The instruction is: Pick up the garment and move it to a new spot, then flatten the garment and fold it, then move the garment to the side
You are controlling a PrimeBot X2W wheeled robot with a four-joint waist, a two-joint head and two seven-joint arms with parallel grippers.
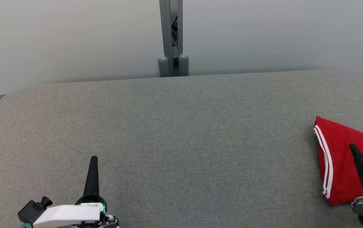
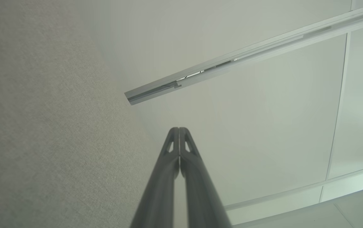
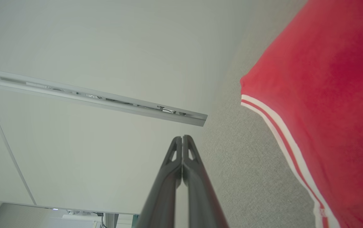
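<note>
Head view: red garment (image 1: 339, 142) on grey surface (image 1: 168, 126), both jaws clenched, empty.

Red garment (image 1: 342, 152) edged with two thin white stripes, beside the dark right gripper (image 1: 353, 147), on grey woven table (image 1: 181, 142).
</note>
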